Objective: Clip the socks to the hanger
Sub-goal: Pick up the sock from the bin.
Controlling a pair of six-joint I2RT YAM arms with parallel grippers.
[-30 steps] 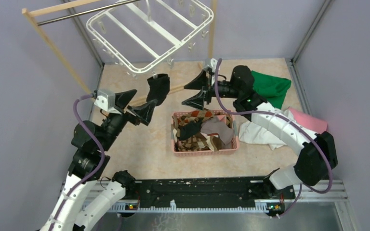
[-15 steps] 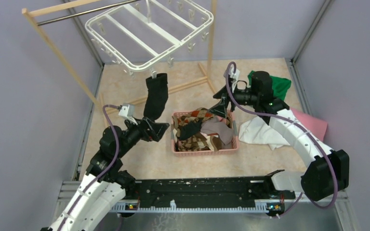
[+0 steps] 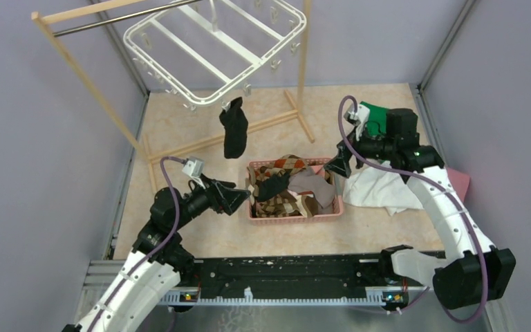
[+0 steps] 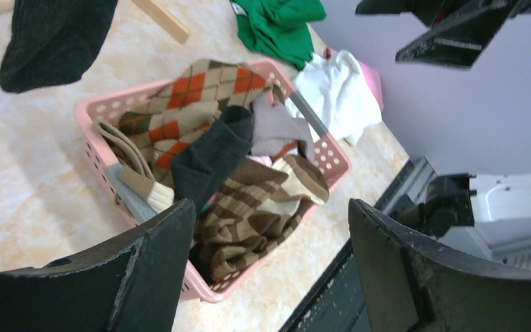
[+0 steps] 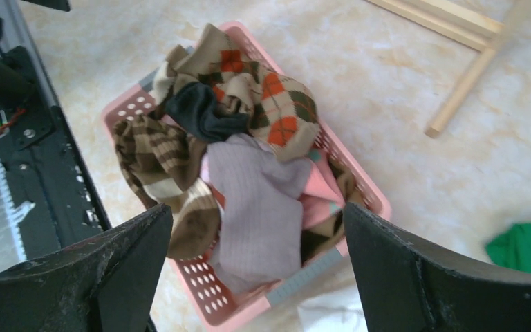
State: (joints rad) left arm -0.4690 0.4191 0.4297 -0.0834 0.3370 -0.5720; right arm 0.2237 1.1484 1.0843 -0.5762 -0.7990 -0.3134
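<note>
My left gripper (image 3: 236, 199) hovers well above the table, just left of the basket (image 3: 294, 216). Its jaws are spread wide with nothing between them. Through my left wrist camera I look between those fingers (image 4: 159, 277) straight into the basket (image 4: 93, 111).

My right gripper (image 3: 337, 163) hangs above the basket's right end. It is also wide open and empty, and its wrist camera points down on the same pile.

The hanger (image 3: 192, 103) is up at the far left, by the wooden rack (image 3: 83, 69). One black sock (image 3: 234, 128) dangles from a clip on the hanger's near edge, clear of the table and of both my grippers. It shows as a dark lump in the top left corner of my left wrist view (image 4: 52, 38).

The other socks (image 3: 287, 187) lie heaped in the basket:
- An argyle sock (image 5: 276, 104) with orange diamonds lies toward the far side.
- A grey sock (image 5: 256, 200) is draped across the middle.
- A brown striped sock (image 5: 148, 149) is toward the near edge.

Right of the basket lies a white cloth (image 3: 380, 190), touching or nearly touching its side (I cannot tell which). A green cloth (image 4: 276, 21) lies beyond it, mostly hidden behind my right arm in the overhead view.
</note>
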